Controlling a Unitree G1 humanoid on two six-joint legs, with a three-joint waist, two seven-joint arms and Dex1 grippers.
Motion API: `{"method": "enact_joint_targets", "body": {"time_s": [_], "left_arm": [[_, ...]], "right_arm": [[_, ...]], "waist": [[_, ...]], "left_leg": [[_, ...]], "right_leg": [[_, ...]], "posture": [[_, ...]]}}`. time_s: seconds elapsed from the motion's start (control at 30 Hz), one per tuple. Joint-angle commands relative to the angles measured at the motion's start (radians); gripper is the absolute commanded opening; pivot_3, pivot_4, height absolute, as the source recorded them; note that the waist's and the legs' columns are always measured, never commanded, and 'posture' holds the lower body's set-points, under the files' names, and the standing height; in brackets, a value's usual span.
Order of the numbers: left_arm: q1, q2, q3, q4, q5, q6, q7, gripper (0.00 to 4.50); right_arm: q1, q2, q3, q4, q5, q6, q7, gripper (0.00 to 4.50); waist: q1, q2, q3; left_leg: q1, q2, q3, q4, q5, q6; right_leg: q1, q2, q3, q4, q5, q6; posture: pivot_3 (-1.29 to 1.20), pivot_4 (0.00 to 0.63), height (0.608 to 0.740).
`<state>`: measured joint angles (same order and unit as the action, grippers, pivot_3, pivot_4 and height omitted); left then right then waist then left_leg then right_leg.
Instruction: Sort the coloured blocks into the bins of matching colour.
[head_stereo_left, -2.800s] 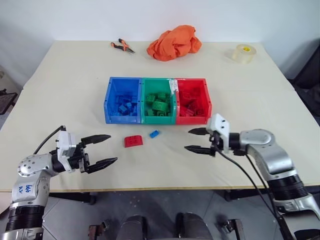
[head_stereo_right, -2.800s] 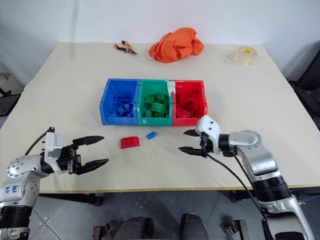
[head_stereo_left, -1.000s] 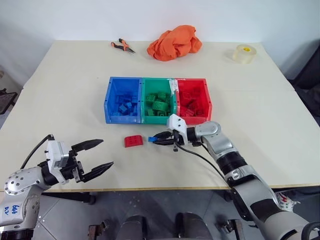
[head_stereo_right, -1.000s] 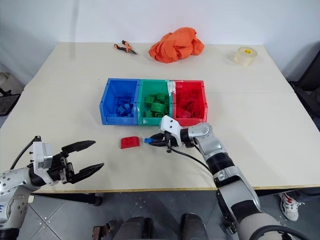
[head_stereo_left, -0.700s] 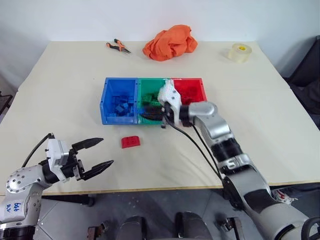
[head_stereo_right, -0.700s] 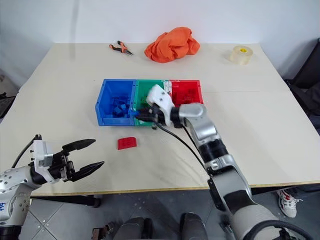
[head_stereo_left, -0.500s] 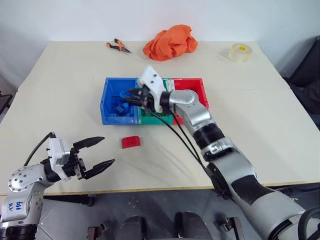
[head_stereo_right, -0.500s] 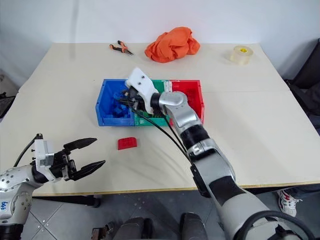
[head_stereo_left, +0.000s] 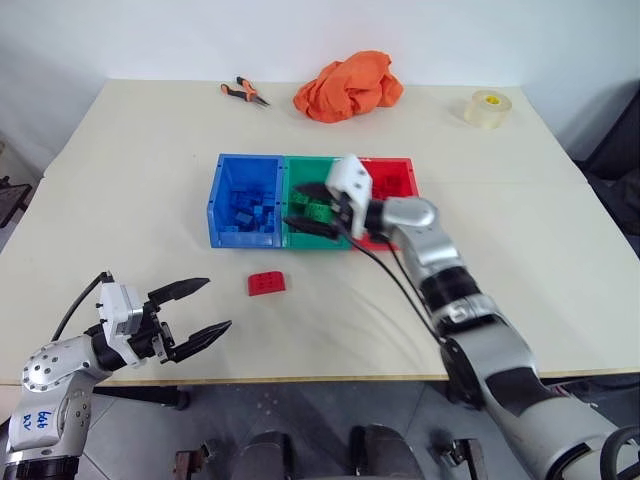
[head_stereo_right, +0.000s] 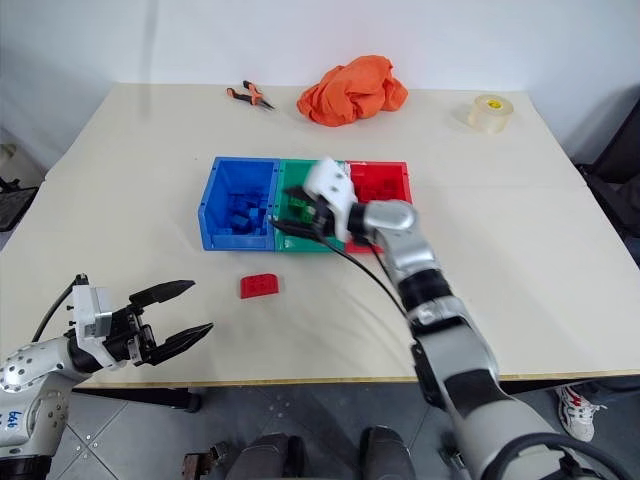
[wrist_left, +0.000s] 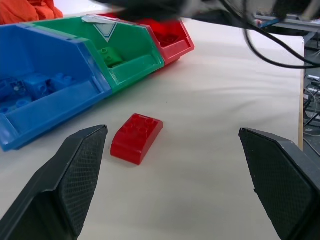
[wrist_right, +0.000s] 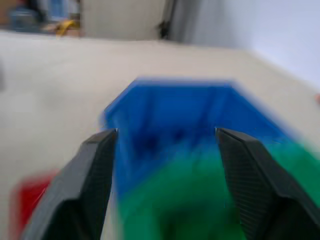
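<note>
A red block (head_stereo_left: 266, 283) lies on the table in front of the bins, also seen in the left wrist view (wrist_left: 136, 137). The blue bin (head_stereo_left: 245, 238), green bin (head_stereo_left: 318, 162) and red bin (head_stereo_left: 392, 161) stand joined in a row, each with several blocks of its own colour inside. My right gripper (head_stereo_left: 304, 207) hovers over the green bin, pointing toward the blue bin (wrist_right: 175, 105), open with nothing between its fingers. My left gripper (head_stereo_left: 215, 305) stands open near the table's front left edge, the red block a little ahead of it.
An orange cloth (head_stereo_left: 348, 85), pliers (head_stereo_left: 244, 93) and a roll of tape (head_stereo_left: 487, 107) lie along the far side of the table. Bare table surface surrounds the red block.
My right gripper lifted the small blue block off the table, swung over the blue bin, opened, and drew back over the green bin. The blue block is gone from the table. The left arm stayed put.
</note>
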<state>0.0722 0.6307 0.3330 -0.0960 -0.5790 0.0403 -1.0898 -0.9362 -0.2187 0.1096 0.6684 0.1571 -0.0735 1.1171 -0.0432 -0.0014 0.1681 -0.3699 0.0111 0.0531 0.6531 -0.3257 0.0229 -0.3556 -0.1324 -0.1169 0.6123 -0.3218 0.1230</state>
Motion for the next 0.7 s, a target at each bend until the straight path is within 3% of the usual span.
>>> {"method": "enact_joint_targets", "body": {"time_s": [0.03, 0.27, 0.43, 0.6, 0.7], "left_arm": [[-0.011, 0.0, 0.004, 0.01, 0.001, -0.021, -0.01, 4.5], [-0.017, 0.011, 0.02, 0.036, -0.001, -0.024, -0.02, 4.5], [0.001, 0.015, 0.037, 0.039, -0.001, -0.027, -0.021, 4.5], [0.049, 0.016, 0.068, 0.021, -0.005, -0.031, -0.016, 4.5], [0.078, 0.016, 0.084, 0.007, -0.01, -0.031, -0.016, 4.5]], "right_arm": [[0.079, -0.088, -0.024, -0.194, 0.071, 0.059, 0.092, 3.21], [0.283, -0.295, -0.09, -0.395, 0.174, 0.168, 0.203, 3.21], [0.406, -0.456, -0.159, -0.424, 0.212, 0.177, 0.271, 3.21], [0.491, -0.56, -0.229, -0.441, 0.245, 0.189, 0.286, 3.21], [0.507, -0.566, -0.234, -0.462, 0.253, 0.196, 0.269, 3.21]], "waist": [[0.0, 0.001, 0.001], [0.003, 0.001, 0.001], [0.019, 0.001, 0.001], [0.019, 0.001, 0.001], [0.016, 0.001, 0.001]], "left_leg": [[0.0, 0.0, 0.001, 0.0, 0.0, 0.0], [0.001, 0.002, 0.006, -0.002, 0.0, -0.001], [0.001, 0.002, 0.009, -0.001, 0.0, 0.0], [0.001, 0.002, 0.01, -0.001, 0.0, 0.0], [0.002, 0.003, 0.011, -0.002, 0.0, 0.0]], "right_leg": [[0.0, 0.0, 0.0, -0.001, 0.0, 0.0], [0.0, 0.001, -0.001, -0.004, 0.0, 0.0], [0.001, 0.0, -0.002, -0.009, 0.0, 0.0], [0.002, 0.0, -0.002, -0.012, 0.0, 0.0], [0.002, 0.0, -0.002, -0.012, 0.0, 0.0]], "posture": [[0.0, 0.15, 0.74], [0.0, 0.15, 0.74], [0.0, 0.15, 0.74], [0.0, 0.15, 0.74], [0.0, 0.15, 0.74]]}}
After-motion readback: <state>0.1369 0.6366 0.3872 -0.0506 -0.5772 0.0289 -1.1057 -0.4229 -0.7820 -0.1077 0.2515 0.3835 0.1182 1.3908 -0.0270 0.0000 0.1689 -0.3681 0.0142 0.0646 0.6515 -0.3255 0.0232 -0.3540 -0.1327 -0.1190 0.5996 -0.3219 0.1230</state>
